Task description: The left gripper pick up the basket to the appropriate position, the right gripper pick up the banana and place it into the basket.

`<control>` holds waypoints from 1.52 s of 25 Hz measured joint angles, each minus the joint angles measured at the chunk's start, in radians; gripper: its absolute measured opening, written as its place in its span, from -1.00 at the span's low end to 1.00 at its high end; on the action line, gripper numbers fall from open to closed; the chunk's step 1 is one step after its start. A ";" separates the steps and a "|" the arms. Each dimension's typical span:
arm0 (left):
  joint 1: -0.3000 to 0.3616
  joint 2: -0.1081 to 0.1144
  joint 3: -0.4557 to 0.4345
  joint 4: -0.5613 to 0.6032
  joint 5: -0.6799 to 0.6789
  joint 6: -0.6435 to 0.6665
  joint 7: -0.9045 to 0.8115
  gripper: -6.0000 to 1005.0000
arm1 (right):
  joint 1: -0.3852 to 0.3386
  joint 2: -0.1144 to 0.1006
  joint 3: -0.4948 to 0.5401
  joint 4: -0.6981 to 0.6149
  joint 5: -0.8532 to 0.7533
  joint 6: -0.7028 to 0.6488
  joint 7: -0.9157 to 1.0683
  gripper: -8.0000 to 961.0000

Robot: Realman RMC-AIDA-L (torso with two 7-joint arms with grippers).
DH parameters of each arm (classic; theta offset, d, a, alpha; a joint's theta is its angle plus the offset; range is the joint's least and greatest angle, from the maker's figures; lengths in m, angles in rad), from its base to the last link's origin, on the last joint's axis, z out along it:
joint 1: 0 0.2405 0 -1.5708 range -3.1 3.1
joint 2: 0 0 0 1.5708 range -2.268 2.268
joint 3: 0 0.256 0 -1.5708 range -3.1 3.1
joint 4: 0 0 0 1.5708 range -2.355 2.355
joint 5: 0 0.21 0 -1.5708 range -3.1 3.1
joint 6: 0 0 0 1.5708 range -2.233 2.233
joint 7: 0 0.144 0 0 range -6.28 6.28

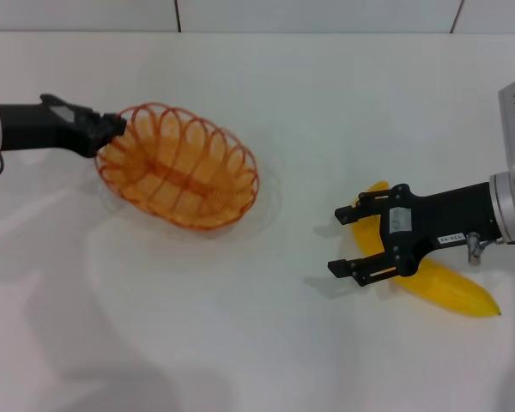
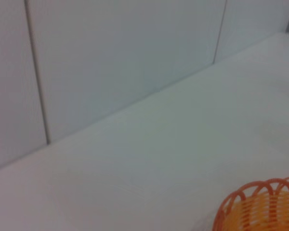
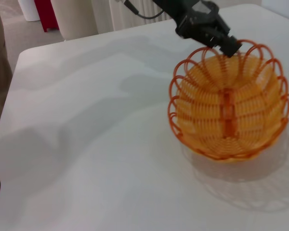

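The orange wire basket (image 1: 180, 167) is at the left of the white table, and its shadow lies apart from it in the right wrist view (image 3: 229, 110). My left gripper (image 1: 116, 129) is shut on its left rim, which also shows in the right wrist view (image 3: 226, 44). A piece of the basket rim shows in the left wrist view (image 2: 260, 207). The yellow banana (image 1: 446, 287) lies on the table at the right. My right gripper (image 1: 337, 240) is open just above the banana's middle, with its fingers pointing left toward the basket.
The white table (image 1: 266, 343) spans the whole view. A tiled wall (image 1: 309, 13) runs along its far edge. In the right wrist view, the table's far edge (image 3: 24, 53) and red and beige objects on the floor show beyond it.
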 joint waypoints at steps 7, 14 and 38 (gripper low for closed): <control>0.000 -0.001 0.000 -0.008 -0.085 0.000 0.046 -0.91 | 0.000 0.000 0.000 -0.002 0.001 0.000 0.000 0.73; 0.006 -0.002 -0.003 -0.057 -0.164 -0.017 0.058 -0.91 | 0.002 0.000 -0.007 -0.009 0.001 0.000 0.017 0.73; 0.010 -0.006 -0.004 -0.268 -0.314 -0.192 0.109 -0.88 | 0.020 0.000 -0.011 -0.012 -0.035 -0.010 0.049 0.73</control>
